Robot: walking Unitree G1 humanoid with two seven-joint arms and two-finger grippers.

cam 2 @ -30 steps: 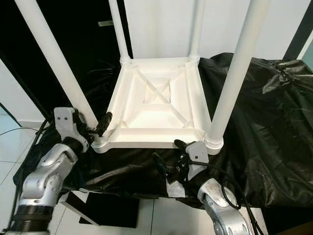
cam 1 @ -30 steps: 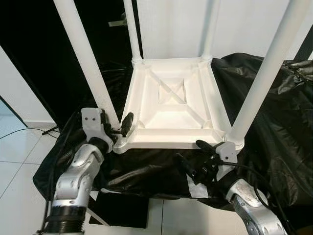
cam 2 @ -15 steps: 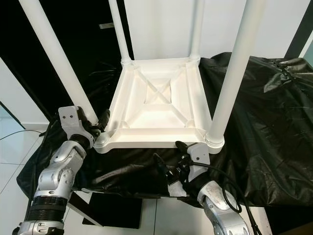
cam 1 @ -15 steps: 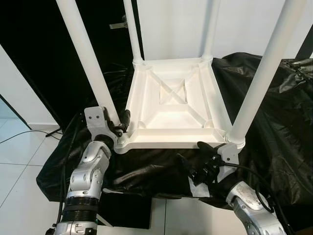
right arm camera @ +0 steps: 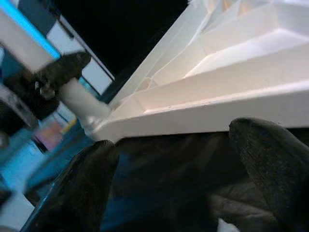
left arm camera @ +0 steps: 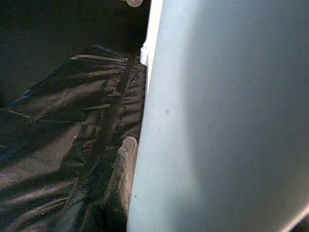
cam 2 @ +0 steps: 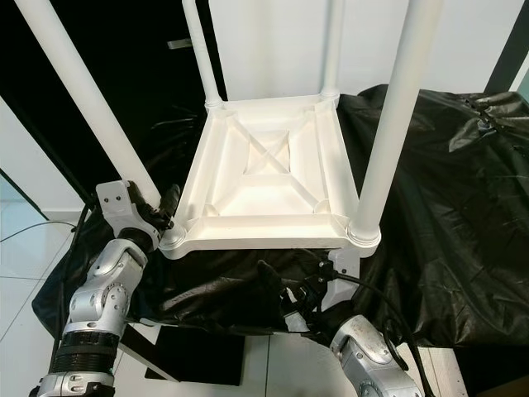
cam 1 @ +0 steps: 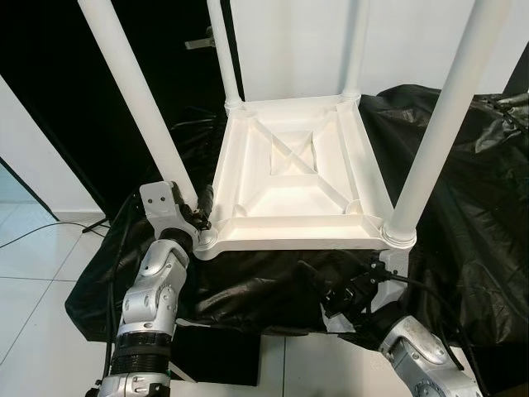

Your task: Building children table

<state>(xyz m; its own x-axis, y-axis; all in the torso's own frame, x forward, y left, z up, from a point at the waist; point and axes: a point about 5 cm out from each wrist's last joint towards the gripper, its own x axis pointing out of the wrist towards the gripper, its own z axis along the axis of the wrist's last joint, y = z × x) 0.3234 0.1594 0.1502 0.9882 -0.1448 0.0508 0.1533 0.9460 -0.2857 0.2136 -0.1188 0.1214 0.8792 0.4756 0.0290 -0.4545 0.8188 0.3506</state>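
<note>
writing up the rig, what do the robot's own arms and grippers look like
Both arms are silver metal with ribbed black cuffs and loose black cables. The left gripper has a grey bracket with round holes and long black fingers. The right gripper has textured black fingers.

White kids' table (cam 1: 289, 178): smooth moulded plastic, slight sheen, legs (cam 1: 136, 103) same plastic, tubular. Worktop cover (cam 1: 463, 207): black sheet, thin, crinkly, glossy like plastic film. Arms (cam 1: 153, 285): brushed silver metal, ribbed black cuff. Right end effector (right arm camera: 174, 188) fingers (right arm camera: 263, 159): black, matt, finely textured rubbery pads. Floor (cam 1: 33, 298): glossy white tile.
</note>
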